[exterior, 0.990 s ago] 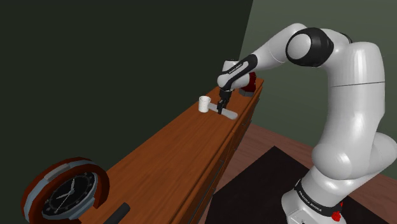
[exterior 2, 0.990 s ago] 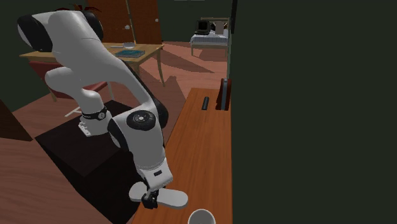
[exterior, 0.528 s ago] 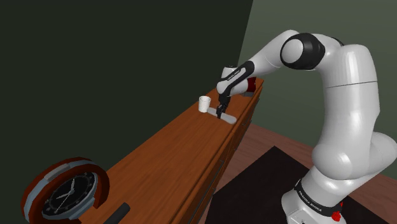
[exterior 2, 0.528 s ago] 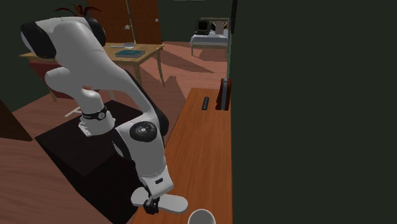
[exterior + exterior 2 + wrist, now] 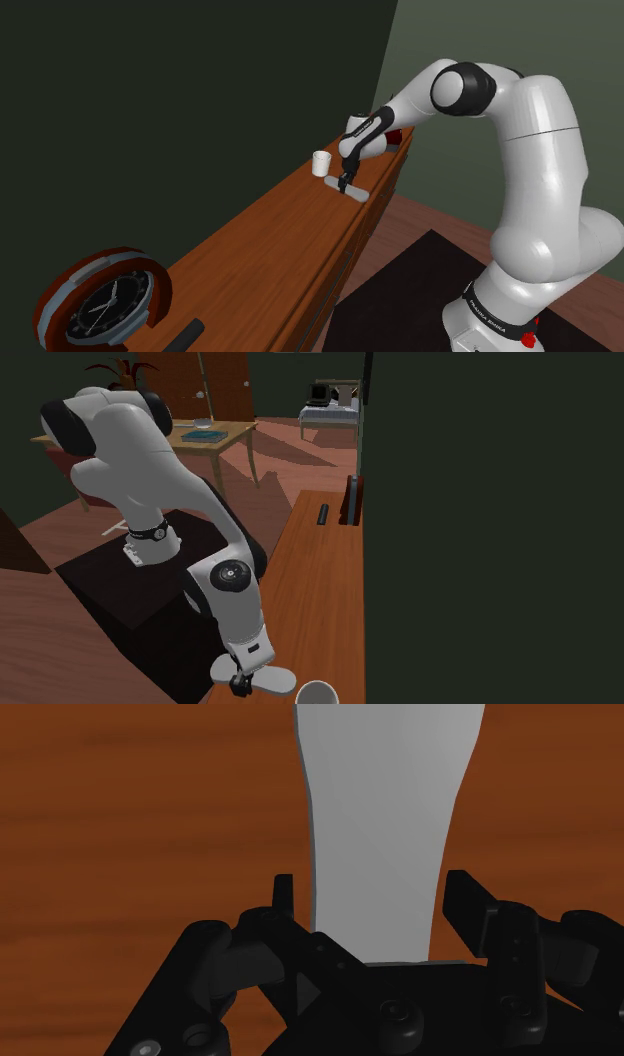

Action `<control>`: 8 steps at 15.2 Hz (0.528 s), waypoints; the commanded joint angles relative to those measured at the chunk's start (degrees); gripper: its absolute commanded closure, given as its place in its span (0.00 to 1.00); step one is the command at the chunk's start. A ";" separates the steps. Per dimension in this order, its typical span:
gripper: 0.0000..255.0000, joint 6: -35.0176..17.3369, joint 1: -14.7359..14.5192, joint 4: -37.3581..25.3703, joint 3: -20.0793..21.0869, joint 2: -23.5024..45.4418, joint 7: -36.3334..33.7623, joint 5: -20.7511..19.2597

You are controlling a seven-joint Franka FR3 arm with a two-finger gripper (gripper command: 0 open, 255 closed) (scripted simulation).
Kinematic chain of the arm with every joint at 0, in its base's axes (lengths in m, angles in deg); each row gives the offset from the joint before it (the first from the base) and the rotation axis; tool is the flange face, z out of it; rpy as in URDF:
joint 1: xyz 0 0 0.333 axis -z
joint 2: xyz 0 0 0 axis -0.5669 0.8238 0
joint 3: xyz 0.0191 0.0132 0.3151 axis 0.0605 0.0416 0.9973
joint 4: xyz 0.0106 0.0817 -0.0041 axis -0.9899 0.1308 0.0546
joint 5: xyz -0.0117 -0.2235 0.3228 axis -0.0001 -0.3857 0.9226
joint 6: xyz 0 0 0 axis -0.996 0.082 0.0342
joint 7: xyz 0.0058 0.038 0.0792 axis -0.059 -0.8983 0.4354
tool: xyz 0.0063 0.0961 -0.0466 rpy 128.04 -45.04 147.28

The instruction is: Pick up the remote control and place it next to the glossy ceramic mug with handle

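We see the gripper (image 5: pixel 375 891) astride the grey remote (image 5: pixel 385 804) — fingers (image 5: pixel 467 899) narrowly apart, clasping it — its long axis running straight ahead between them.

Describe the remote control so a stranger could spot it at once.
Find the long wooden sideboard along the dark wall. At its end away from the clock, the remote control is beside a white mug: flat, pale grey and long, not upright.
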 commanded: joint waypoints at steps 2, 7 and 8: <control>1.00 -0.20 0.01 -0.08 -0.03 0.22 0.01 -0.02; 0.00 -0.19 0.01 -0.09 -0.03 0.22 0.01 -0.02; 0.00 -0.20 0.01 -0.08 -0.03 0.22 0.02 -0.02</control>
